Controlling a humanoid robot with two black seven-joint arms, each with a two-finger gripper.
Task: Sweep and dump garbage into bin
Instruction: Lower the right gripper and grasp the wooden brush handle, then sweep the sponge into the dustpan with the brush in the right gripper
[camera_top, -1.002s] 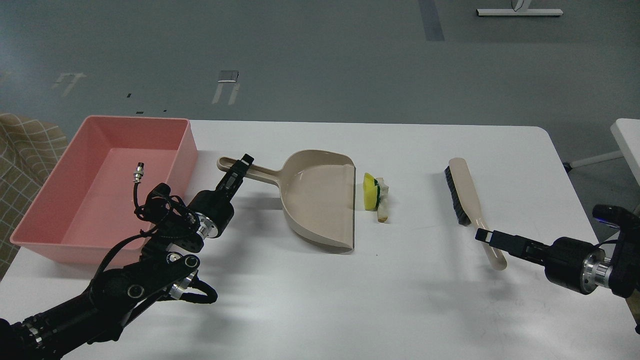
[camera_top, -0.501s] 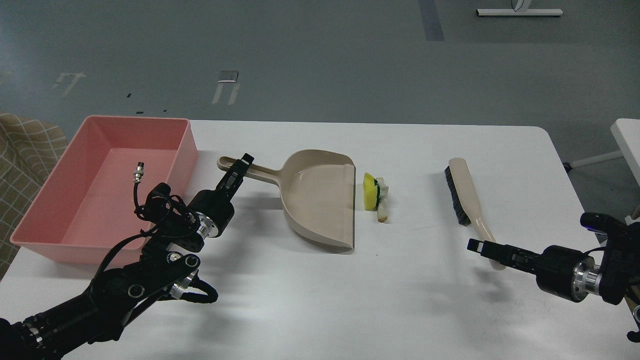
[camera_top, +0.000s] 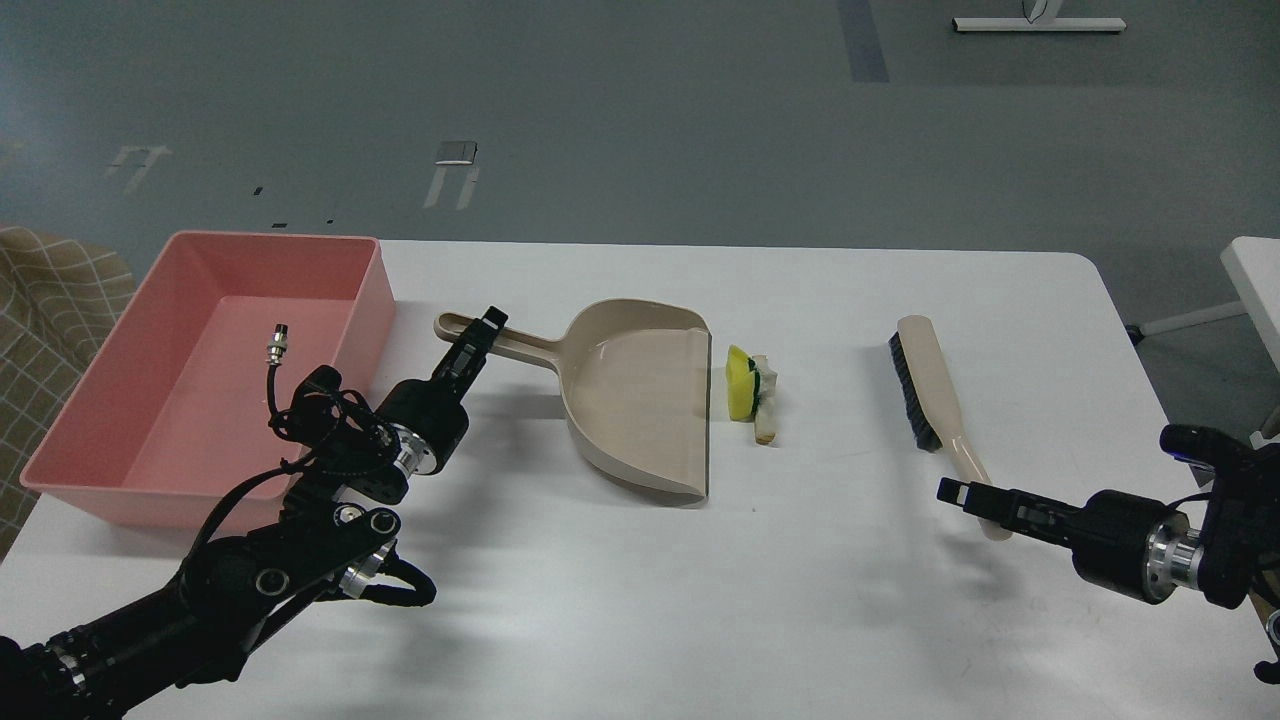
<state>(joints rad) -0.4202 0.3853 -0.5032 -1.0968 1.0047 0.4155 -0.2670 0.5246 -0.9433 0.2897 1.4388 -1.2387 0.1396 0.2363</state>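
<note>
a white table (camera_top: 850, 600) with rounded corners stands on a grey floor (camera_top: 640, 120) marked with pale tape strips and a darker stripe. a beige checked cloth (camera_top: 50, 300) shows at the left edge, a second white table's corner (camera_top: 1258, 290) at the right.

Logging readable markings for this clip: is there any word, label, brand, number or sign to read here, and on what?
None can be read.
The bin, dustpan, brush, garbage and table show plain surfaces, no print.
The pale marks on the floor are not legible text.
</note>
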